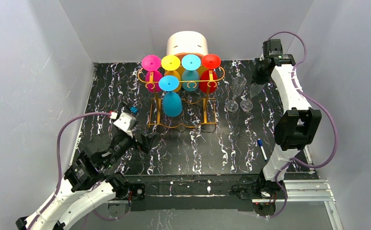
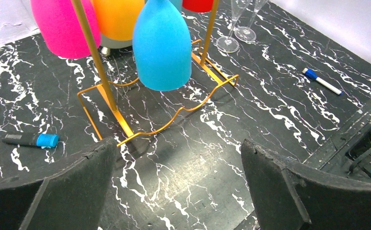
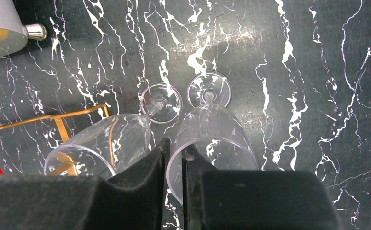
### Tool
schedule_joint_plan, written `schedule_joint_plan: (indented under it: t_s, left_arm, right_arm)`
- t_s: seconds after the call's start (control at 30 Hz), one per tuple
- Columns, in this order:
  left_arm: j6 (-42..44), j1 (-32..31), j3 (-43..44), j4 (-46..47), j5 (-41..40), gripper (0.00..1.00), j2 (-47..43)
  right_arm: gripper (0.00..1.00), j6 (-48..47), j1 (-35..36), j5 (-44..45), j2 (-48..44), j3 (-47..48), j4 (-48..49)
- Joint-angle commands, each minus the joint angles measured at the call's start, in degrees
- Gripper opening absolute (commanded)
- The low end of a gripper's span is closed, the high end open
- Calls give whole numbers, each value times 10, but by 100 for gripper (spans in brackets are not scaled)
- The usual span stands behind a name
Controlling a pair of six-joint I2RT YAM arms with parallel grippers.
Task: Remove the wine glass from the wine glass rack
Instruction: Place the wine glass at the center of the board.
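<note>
Top view: wine glass rack (image 1: 183,103) stands mid-table, with pink, yellow, cyan, red and blue glasses hanging bowl-down on its rails. White-and-orange round box (image 1: 187,45) is at 12 o'clock of the rack, just behind it. Clear wine glass (image 1: 245,104) stands upright on the table at 3 o'clock of the rack, off it, with second clear glass (image 1: 231,106) just beside it on the rack side. Right gripper (image 1: 256,89) is at the clear wine glass's rim. Left gripper (image 1: 145,142) is at 7 o'clock of the rack, apart from it. White marker (image 1: 261,149) lies at 5 o'clock.

Left wrist: left gripper (image 2: 179,158) is spread wide with nothing between the fingers. Rack base ahead at 12 o'clock, blue glass (image 2: 162,45) hanging over it. Blue-capped marker (image 2: 30,140) lies at 9 o'clock.

Right wrist: right gripper (image 3: 176,146) is nearly closed, pinching the rim wall of the clear wine glass (image 3: 212,129). Second clear glass (image 3: 102,143) is at 9 o'clock, touching or nearly touching the outer finger.
</note>
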Motion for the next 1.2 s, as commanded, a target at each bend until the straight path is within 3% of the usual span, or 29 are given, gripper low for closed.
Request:
schedule_joint_plan:
  t_s: [0.0, 0.6, 1.17]
  left_arm:
    - [7, 1, 25, 8, -25, 98, 11]
    - [8, 1, 23, 5, -12, 98, 12]
    - [-8, 1, 28, -10, -27, 98, 29]
  right_arm:
    - [23, -9, 1, -12, 10, 39, -19]
    - [27, 0, 2, -25, 1, 82, -30]
    - [29, 10, 1, -50, -91, 47, -6]
